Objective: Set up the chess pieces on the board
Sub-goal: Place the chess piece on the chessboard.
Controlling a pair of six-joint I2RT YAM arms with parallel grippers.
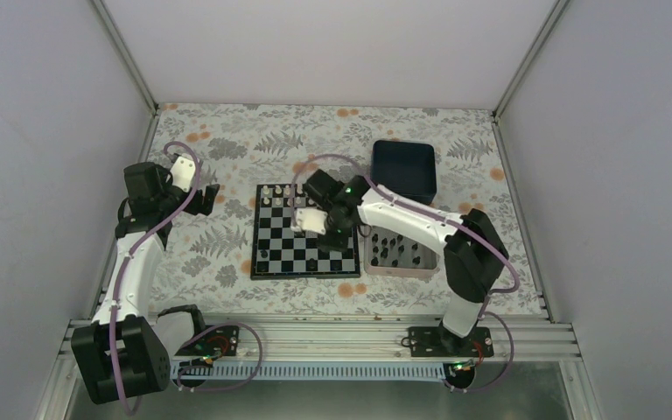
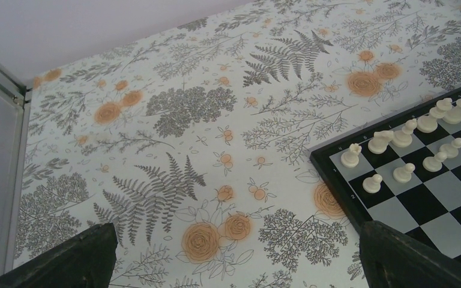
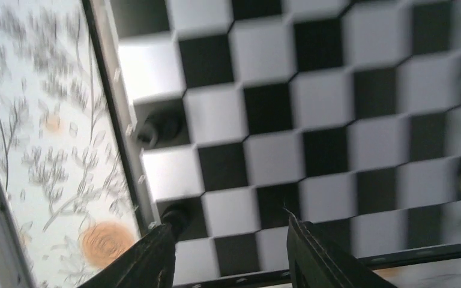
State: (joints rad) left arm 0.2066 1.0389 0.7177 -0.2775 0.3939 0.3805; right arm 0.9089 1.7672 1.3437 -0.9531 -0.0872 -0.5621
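Several pieces (image 3: 177, 216) beside right hand (image 3: 231, 227)

Board (image 2: 432, 204) shows smooth, glossy checks, the silvery ones catching light. White pieces (image 2: 403, 137) look like shiny plastic. Flower-printed surface (image 2: 174, 120) reads matt and flat. Near rail (image 1: 315, 337) is ribbed bare metal.

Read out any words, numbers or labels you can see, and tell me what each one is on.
No text here can be read with certainty.
Left wrist view: white marks on the black border of the board, beside the edge squares, too small to read.
Right wrist view: the same kind of border marks, blurred and unreadable.
Nothing else shows visible writing.
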